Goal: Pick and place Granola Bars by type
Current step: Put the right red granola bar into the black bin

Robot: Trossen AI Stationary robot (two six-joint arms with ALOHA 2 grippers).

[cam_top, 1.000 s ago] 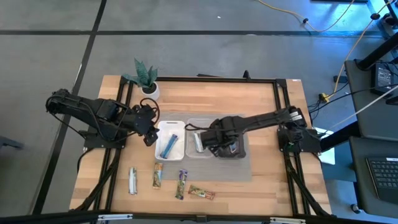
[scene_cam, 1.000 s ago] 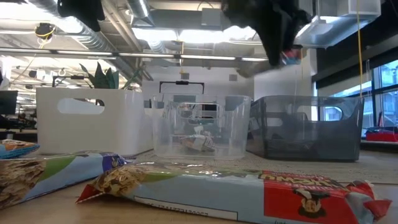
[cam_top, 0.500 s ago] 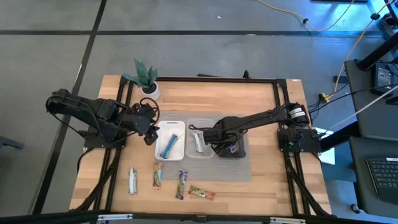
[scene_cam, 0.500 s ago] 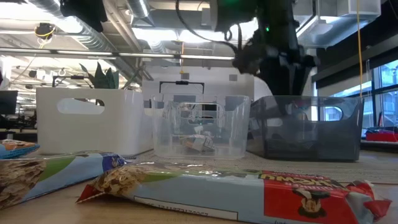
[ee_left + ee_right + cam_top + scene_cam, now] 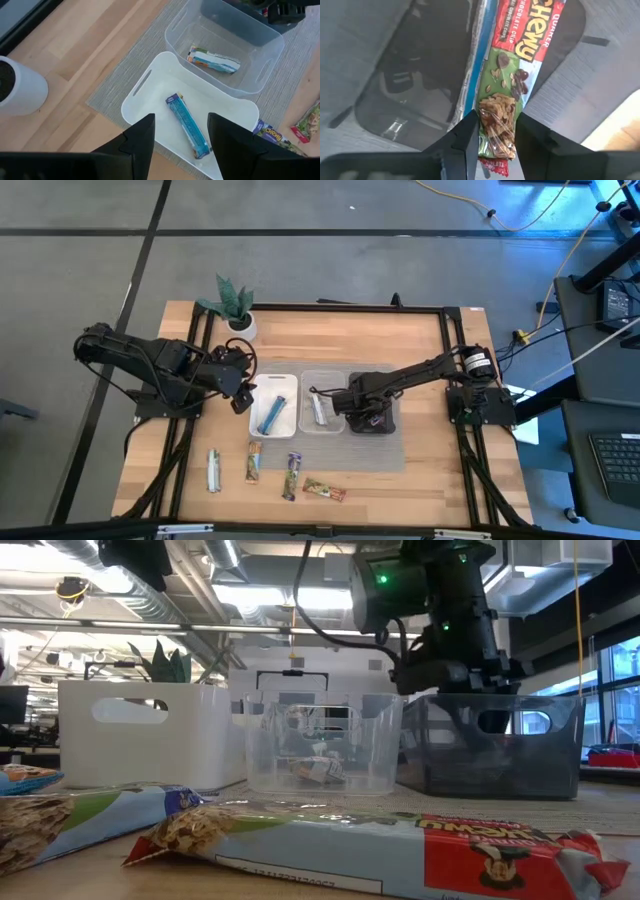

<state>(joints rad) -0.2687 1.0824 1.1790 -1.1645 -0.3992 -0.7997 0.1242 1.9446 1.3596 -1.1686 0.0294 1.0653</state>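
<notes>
I note the right gripper [image 5: 492, 145] has dropped into the dark tray [image 5: 385, 420] since a second ago, fingers clamped on a red-green granola bar [image 5: 507, 75]. Left gripper [image 5: 180, 137] hovers, fingers apart, over the white tray [image 5: 150, 107].

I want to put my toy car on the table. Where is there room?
The bare wood behind the three bins, between the plant and the far right corner, is free. The front edge is crowded with loose snack bars, and both grippers sit by the bins.
</notes>
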